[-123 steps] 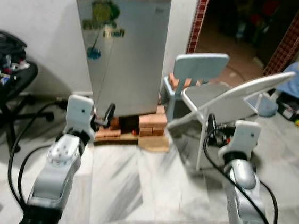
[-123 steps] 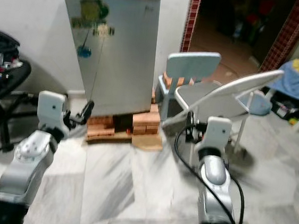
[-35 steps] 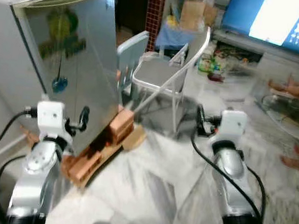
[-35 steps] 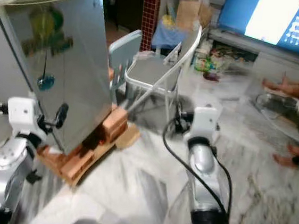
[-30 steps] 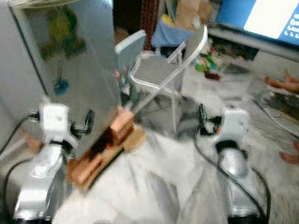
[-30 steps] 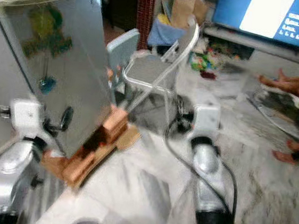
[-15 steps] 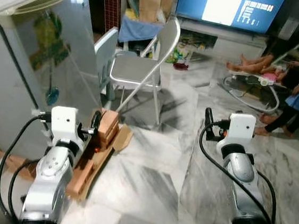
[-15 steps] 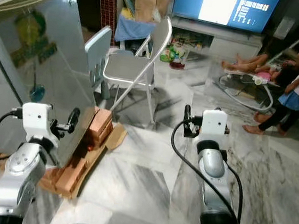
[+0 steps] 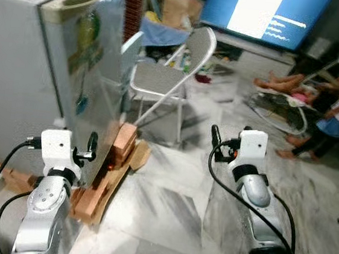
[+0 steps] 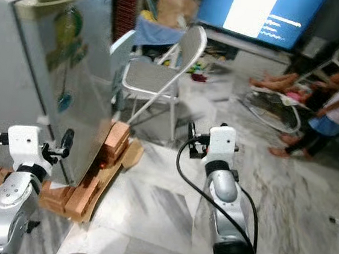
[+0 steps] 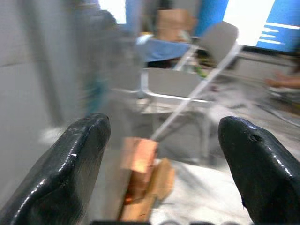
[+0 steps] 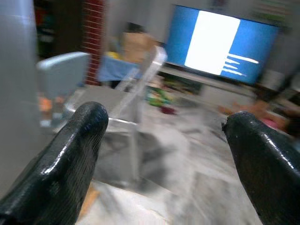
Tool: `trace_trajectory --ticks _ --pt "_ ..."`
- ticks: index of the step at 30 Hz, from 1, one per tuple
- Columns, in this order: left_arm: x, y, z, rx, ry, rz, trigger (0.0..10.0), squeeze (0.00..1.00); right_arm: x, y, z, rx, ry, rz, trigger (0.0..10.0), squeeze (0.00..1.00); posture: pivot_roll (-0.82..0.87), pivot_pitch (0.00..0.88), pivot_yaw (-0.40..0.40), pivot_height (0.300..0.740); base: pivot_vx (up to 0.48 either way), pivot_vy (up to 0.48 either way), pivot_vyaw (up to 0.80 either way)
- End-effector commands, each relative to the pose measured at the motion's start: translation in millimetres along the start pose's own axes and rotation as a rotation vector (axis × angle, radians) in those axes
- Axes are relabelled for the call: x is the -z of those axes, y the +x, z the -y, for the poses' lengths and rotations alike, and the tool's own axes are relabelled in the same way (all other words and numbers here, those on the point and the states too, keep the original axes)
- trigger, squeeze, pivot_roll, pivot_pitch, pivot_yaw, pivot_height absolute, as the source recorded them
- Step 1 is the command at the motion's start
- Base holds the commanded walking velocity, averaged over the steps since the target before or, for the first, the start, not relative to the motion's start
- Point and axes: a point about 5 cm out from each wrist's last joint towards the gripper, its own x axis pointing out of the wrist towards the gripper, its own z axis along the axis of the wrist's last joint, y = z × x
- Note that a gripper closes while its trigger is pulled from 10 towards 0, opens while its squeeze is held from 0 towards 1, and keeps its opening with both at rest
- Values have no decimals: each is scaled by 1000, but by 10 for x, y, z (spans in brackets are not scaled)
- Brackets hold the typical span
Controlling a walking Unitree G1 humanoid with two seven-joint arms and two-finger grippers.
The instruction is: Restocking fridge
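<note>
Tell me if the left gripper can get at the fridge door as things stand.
Probably yes. The left gripper hangs open just beside the closed fridge door, with nothing between them. The folding chair stands further back, off that path. No handle can be made out, though.

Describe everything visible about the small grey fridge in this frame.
The small grey metal fridge stands upright at the robot's left, door shut, with a pale rounded top edge. Its door carries a green and yellow sticker and a blue one lower down. Its base rests on stacked orange bricks. The left hand is close beside its door.
</note>
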Motion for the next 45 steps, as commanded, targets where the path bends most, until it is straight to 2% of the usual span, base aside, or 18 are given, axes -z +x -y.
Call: trace_trajectory --ticks 1,10,16,19,24,28,36,45 --pt "-60 26 39 30 3 13 10000 0 -7 -3 43 24 3 1 10000 0 108 0 -82 740 0 435 -800" --pt "-109 57 42 48 25 35 10000 0 -2 -34 -23 5 6 6 10000 0 104 0 -74 740 0 430 -63" --pt "-95 44 118 74 16 26 10000 0 -21 -10 18 24 1 13 10000 0 103 0 -68 740 0 419 0" --pt "-70 44 156 78 -17 7 10000 0 -11 -21 19 26 0 11 10000 0 106 0 -69 740 80 416 0" --pt "-71 10 274 119 18 30 10000 0 7 -30 2 17 0 4 10000 0 109 0 -72 740 132 391 0" --pt "-90 0 300 132 21 36 10000 0 10 -16 -3 20 6 -1 10000 0 111 0 -71 740 453 0 0" --pt "-92 8 266 124 21 28 10000 0 18 -18 -4 24 5 -6 10000 0 111 0 -69 740 376 0 -663" --pt "-90 -10 294 139 30 28 10000 0 12 -19 -25 17 3 -2 10000 0 112 0 -71 740 388 0 0"
